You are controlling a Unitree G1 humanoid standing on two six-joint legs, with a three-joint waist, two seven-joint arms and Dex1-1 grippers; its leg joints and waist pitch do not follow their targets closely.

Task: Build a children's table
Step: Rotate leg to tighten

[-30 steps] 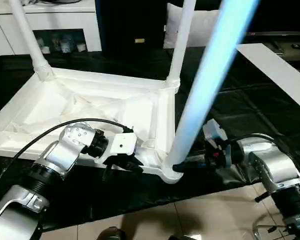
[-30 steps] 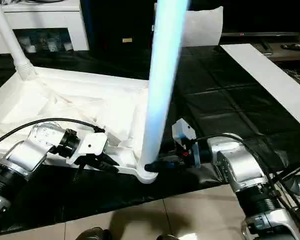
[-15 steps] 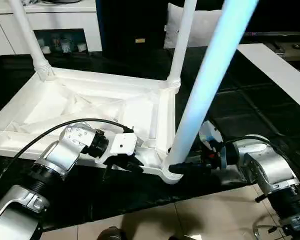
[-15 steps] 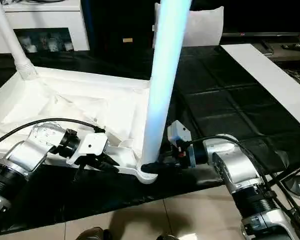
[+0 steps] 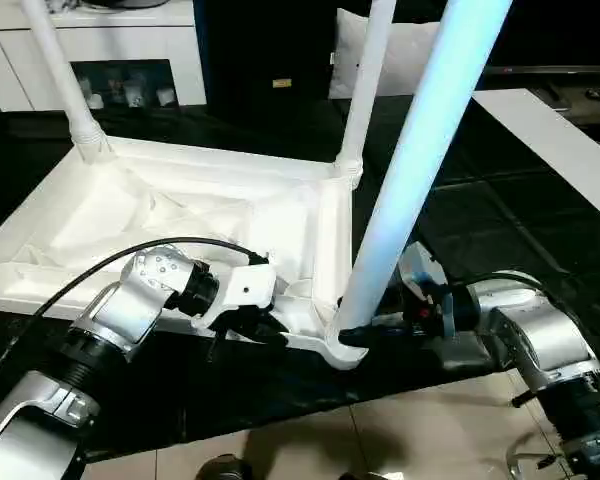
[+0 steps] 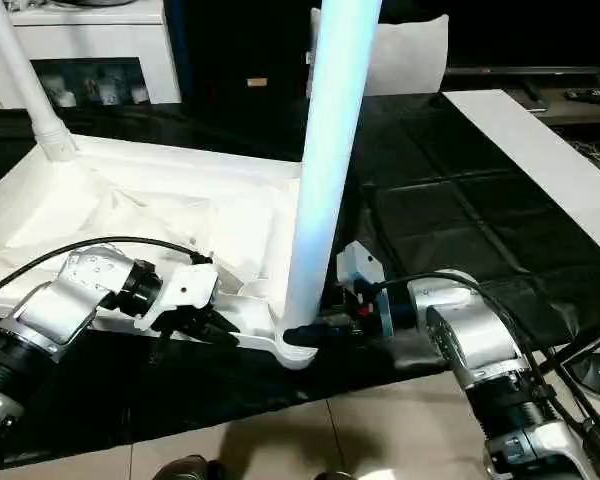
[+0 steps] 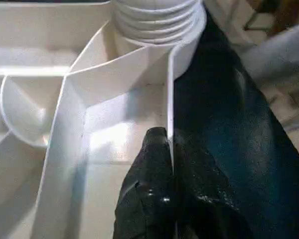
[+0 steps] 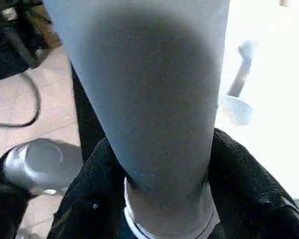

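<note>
The children's table lies upside down on a black mat, all white, with its ribbed underside up. Two legs stand in the far corner sockets. A third leg, tinted blue, rises from the near right socket. My left gripper is shut on the thin front rim of the top, just left of that socket. Low on the near leg, my right gripper reaches in from the right, and its black fingers press on both sides of the leg's base.
A white cabinet with shelves stands at the back left, with a white cushion at the back. A flat white board lies at the right on the black mat. Tiled floor begins at the mat's near edge.
My right gripper has moved slightly left toward the base of the near leg, and its jaws have narrowed around it. The left gripper has kept its hold on the rim.
</note>
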